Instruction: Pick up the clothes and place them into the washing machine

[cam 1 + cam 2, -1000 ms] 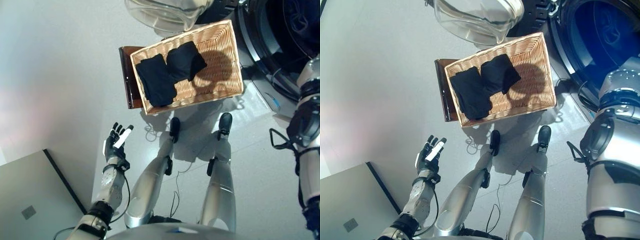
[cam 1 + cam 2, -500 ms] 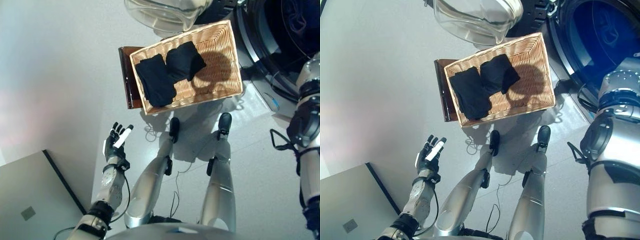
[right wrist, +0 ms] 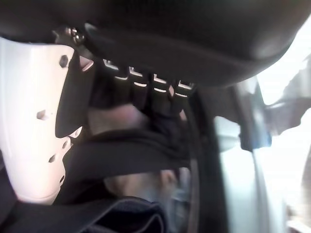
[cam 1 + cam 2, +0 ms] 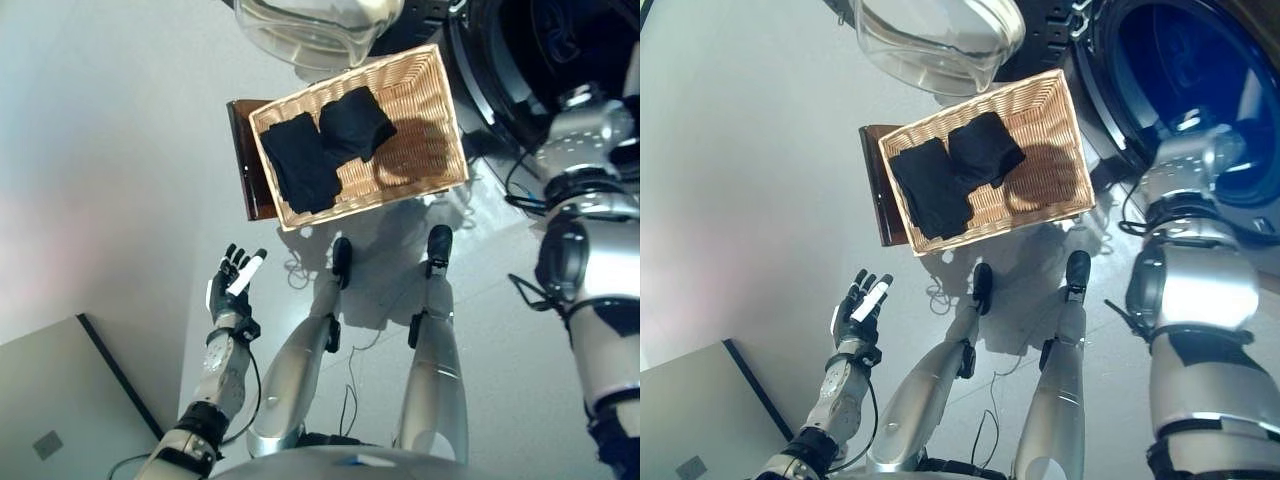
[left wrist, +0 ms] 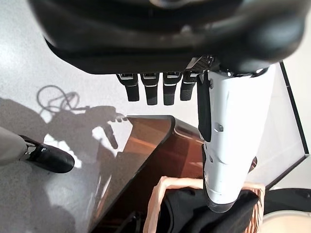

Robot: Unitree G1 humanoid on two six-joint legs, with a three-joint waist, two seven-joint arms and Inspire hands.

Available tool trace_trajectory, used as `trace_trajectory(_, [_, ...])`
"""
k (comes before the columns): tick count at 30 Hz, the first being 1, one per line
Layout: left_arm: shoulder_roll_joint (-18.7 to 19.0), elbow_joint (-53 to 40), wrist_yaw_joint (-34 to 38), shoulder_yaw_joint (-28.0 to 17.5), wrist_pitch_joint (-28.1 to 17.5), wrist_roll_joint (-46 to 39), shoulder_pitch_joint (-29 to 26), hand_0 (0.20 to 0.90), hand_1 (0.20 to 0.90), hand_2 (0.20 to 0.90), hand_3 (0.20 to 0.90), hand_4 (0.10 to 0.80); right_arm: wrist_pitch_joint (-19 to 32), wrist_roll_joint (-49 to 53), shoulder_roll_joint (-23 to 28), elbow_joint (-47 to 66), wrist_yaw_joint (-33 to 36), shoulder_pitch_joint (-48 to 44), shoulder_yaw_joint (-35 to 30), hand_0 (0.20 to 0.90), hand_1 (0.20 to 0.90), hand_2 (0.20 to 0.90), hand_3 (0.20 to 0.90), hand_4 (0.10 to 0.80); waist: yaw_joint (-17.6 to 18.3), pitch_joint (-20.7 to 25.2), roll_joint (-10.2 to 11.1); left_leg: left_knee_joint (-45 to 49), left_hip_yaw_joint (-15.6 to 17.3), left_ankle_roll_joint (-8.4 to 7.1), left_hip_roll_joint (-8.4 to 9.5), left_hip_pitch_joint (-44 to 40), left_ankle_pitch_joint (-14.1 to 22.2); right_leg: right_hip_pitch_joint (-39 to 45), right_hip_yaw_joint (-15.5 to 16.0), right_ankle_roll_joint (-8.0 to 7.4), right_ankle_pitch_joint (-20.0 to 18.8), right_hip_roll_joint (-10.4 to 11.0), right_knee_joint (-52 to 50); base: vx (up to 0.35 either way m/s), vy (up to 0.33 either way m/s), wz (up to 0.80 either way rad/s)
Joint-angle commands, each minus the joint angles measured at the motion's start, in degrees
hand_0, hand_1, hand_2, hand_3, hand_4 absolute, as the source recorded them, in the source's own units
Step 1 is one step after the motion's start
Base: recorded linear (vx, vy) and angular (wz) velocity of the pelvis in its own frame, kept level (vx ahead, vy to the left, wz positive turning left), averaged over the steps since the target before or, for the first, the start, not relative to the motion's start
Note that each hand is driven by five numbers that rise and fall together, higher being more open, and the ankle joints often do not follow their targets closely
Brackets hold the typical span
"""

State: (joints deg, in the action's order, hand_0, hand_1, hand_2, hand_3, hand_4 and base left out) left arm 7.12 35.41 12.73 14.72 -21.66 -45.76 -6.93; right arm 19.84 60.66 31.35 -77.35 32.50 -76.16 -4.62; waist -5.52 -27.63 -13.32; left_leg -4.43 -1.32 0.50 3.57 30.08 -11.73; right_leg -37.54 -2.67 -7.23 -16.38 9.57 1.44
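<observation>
The left hand (image 4: 232,285) hung nearest the robot at about 8 o'clock, over bare grey floor (image 4: 110,150), its dark fingers straight and spread with nothing in them; judged from this, it was idle and held clear of the work. Farther out, at 12 o'clock, a rectangular woven wicker basket (image 4: 425,130) sat on a low dark-brown stool (image 4: 243,160), probably to bring its load within arm's reach. Two folded black garments (image 4: 325,143) lay touching each other in the basket's 9 o'clock half; the 3 o'clock half was bare.

Beyond the basket, at 12 o'clock, the clear domed door (image 4: 930,40) of the washing machine stood swung open. The dark round washing machine drum opening (image 4: 1170,90) lay at 2 o'clock, with the right arm extended toward it. The right hand (image 3: 34,111) showed at the opening, with dark cloth (image 3: 121,150) lying past its white-covered thumb; whether the fingers closed on that cloth could not be determined. By judgement, one garment was being delivered while two awaited pickup.

No legible writing or labels were visible.
</observation>
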Motion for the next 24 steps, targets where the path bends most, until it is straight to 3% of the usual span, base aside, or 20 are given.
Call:
trace_trajectory(1, [2.7, -2.1, 2.5, -1.4, -4.1, -0.2, 1.8, 0.900, 0.900, 0.900, 0.900, 0.800, 2.4, -8.2, 0.1, 6.2, 1.3, 0.4, 5.5, 0.900, 0.900, 0.900, 0.900, 0.800, -1.3, 1.1, -0.2, -0.4, -0.9, -4.31, -1.19, 0.3, 3.1, 0.0, -0.6, 0.25, 11.6, -1.4, -9.3, 0.000, 0.000, 0.00])
trace_trajectory(11, [3.0, -2.9, 5.6, -3.3, -5.2, 2.0, 2.2, 0.900, 0.900, 0.900, 0.900, 0.800, -1.4, -29.2, -10.3, 13.3, 10.0, 3.7, 10.2, 0.900, 0.900, 0.900, 0.900, 0.800, -0.8, 1.1, 2.2, 0.1, -1.4, -4.05, -1.63, -0.2, 3.0, 1.2, 0.0, 0.50, 11.2, -1.9, -9.1, -0.002, 0.000, 0.01])
trace_trajectory(18, [3.1, -3.1, 7.0, -4.9, -5.9, 3.7, 2.2, 0.900, 0.900, 0.900, 0.900, 0.800, -5.4, -41.8, -12.6, 17.5, 10.9, 5.9, 14.9, 0.900, 0.900, 0.900, 0.900, 0.800, -0.8, 1.0, 3.6, 0.5, -1.8, -4.03, -1.88, -0.3, 2.8, 2.3, 0.6, 0.52, 11.2, -2.1, -8.9, -0.002, -0.006, 0.04])
trace_trajectory(24, [3.1, -2.9, 7.5, -5.1, -6.1, 4.1, 1.9, 0.900, 0.900, 0.900, 0.900, 0.800, -3.5, -39.4, -13.7, 17.7, 12.0, 5.3, 11.6, 0.900, 0.900, 0.900, 0.900, 0.800, -0.6, 1.1, 4.3, 0.8, -2.1, -3.99, -1.98, -0.4, 2.9, 2.5, 0.8, 0.63, 11.4, -2.1, -9.1, 0.003, -0.002, 0.03])
